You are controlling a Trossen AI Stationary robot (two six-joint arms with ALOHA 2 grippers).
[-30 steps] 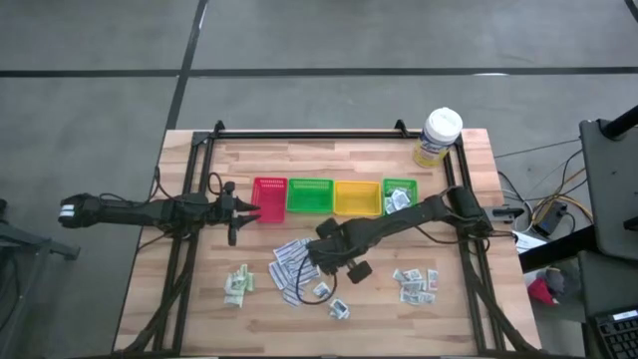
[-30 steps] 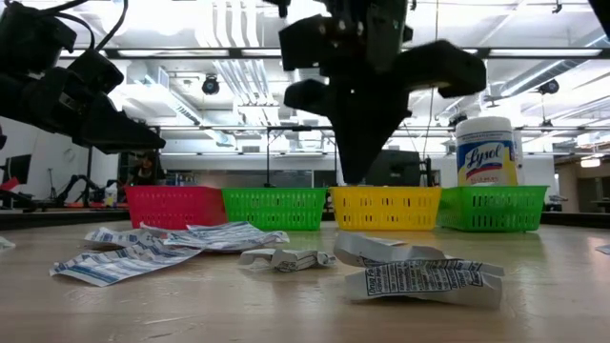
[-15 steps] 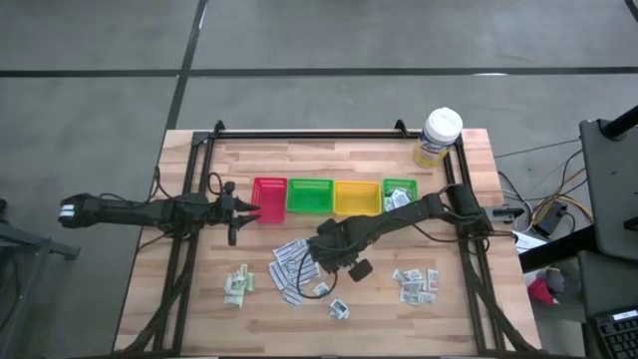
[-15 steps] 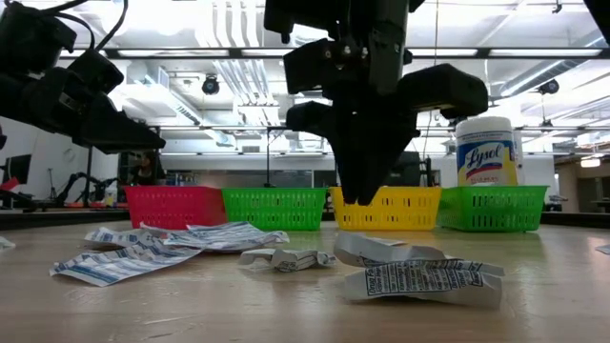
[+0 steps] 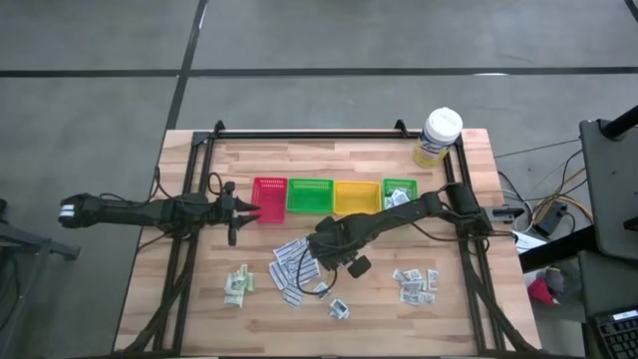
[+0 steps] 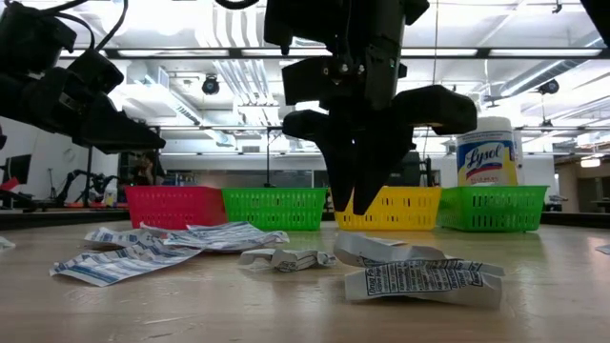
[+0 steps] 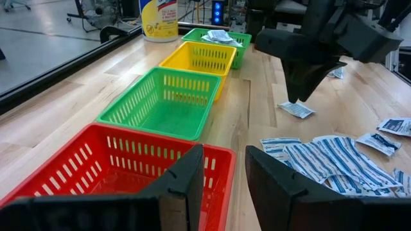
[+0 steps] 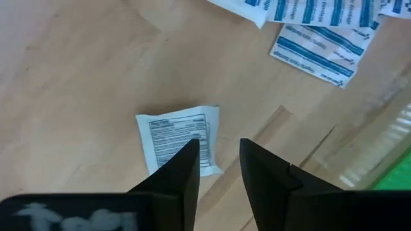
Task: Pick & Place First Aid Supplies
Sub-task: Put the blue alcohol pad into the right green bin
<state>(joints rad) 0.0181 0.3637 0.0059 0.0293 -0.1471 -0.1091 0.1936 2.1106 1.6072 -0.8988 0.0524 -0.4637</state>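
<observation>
Below right hand [image 8: 217, 168], white square packet [image 8: 180, 138] flat, tilted, untouched

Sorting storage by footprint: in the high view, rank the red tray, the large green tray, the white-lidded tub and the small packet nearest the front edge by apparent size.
1. Large green tray
2. Red tray, narrower
3. White-lidded tub
4. Small packet

The tub stands taller, nearer the overhead camera, so its rank is less sure.

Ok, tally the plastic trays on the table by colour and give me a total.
Red tray: 1
Green trays: 2, one next to the red, one at the row's other end
Yellow tray: 1
Total: 4
</observation>
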